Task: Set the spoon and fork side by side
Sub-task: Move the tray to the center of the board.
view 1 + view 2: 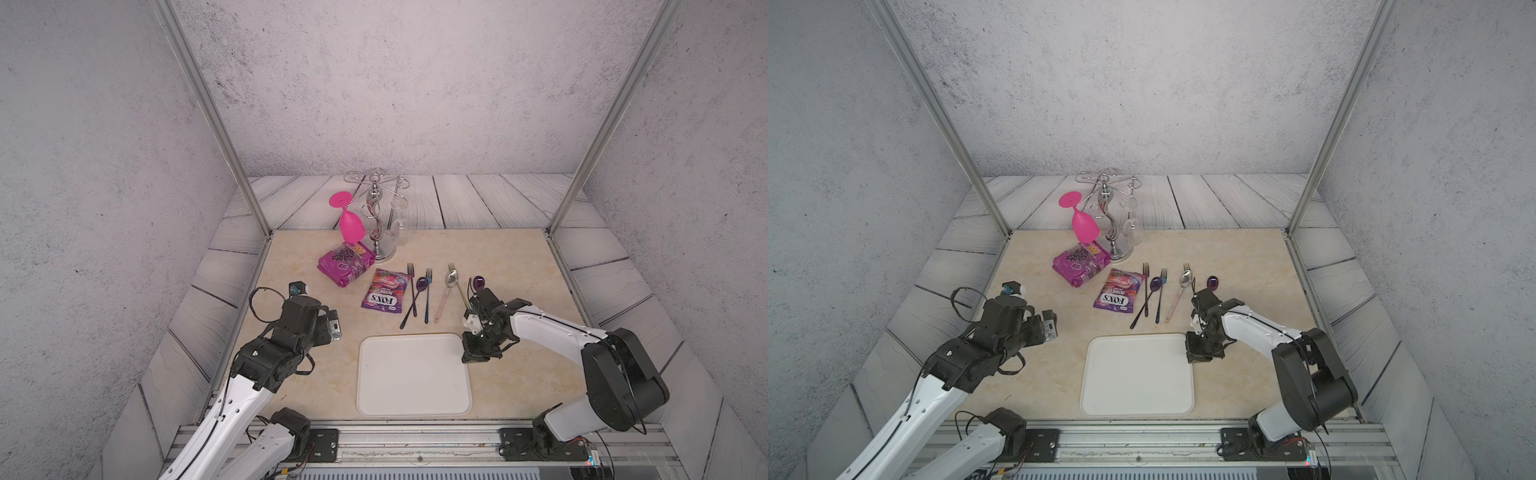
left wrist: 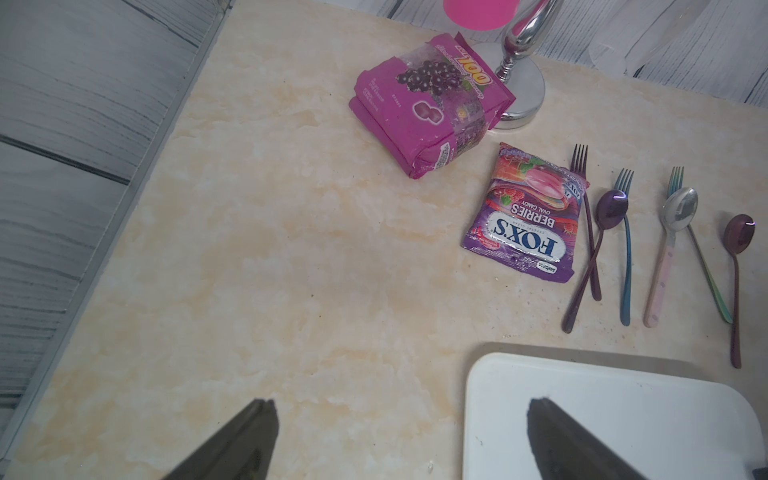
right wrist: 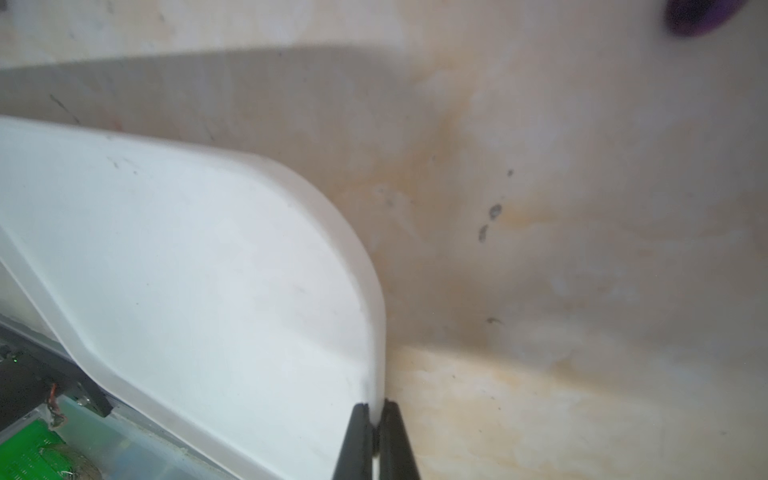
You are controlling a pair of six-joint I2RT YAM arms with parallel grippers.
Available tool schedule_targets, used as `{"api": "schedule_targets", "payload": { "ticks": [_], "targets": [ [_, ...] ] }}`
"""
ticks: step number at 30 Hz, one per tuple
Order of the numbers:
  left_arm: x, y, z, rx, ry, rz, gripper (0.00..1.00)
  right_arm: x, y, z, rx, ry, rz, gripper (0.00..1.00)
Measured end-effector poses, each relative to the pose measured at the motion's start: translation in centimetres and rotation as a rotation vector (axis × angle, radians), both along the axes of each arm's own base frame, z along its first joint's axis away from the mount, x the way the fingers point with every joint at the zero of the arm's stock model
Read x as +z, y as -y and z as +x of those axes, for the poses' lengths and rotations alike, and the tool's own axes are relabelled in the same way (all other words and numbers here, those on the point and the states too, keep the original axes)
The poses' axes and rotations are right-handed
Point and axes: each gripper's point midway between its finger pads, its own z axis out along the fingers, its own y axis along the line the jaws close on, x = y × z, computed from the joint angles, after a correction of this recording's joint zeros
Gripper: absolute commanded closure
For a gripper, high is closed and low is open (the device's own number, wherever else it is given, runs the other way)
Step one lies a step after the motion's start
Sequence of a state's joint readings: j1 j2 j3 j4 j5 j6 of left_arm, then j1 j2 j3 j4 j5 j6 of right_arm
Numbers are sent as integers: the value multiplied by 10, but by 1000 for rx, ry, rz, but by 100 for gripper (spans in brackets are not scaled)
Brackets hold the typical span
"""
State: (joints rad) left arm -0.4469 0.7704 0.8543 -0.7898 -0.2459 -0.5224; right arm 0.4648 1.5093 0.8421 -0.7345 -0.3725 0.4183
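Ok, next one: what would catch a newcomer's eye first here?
The bright pink glass hanging upside down from the chrome rack at the back of the table stands out first. Next comes the right gripper, clamped on the rim of the white tray at its far right corner. A row of forks and spoons lies on the table behind the tray.

- Purple spoon [image 2: 611, 208] lay across a purple fork [image 2: 589, 237], over its handle.
- Blue fork [image 2: 627, 249] lay alone, just beside them.
- Pink-handled silver spoon [image 2: 679, 208] overlapped a greenish fork [image 2: 706, 270] at its neck.
- Another purple spoon [image 2: 739, 232] lay farthest right, apart.
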Motion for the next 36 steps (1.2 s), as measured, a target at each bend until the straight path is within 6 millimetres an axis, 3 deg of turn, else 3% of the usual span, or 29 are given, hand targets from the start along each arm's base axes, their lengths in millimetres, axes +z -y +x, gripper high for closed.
{"api": "schedule_targets", "payload": {
  "ticks": [12,27,28,31,36],
  "targets": [
    [-2,5,-2,-21,-2,-24,1,-20,10,4,20,-37,-30,100],
    [-12,8,-1,-27,-28,-32,1,-19,16,16,-36,-23,-13,100],
    [-13,9,-1,-26,-30,-34,1,-19,17,16,-36,-23,-14,95],
    [-15,10,0,-24,-41,-34,1,-19,18,16,-35,-20,-21,69],
    [-16,6,2,19,-36,-42,0,-3,24,18,-49,34,-39,51]
  ]
}}
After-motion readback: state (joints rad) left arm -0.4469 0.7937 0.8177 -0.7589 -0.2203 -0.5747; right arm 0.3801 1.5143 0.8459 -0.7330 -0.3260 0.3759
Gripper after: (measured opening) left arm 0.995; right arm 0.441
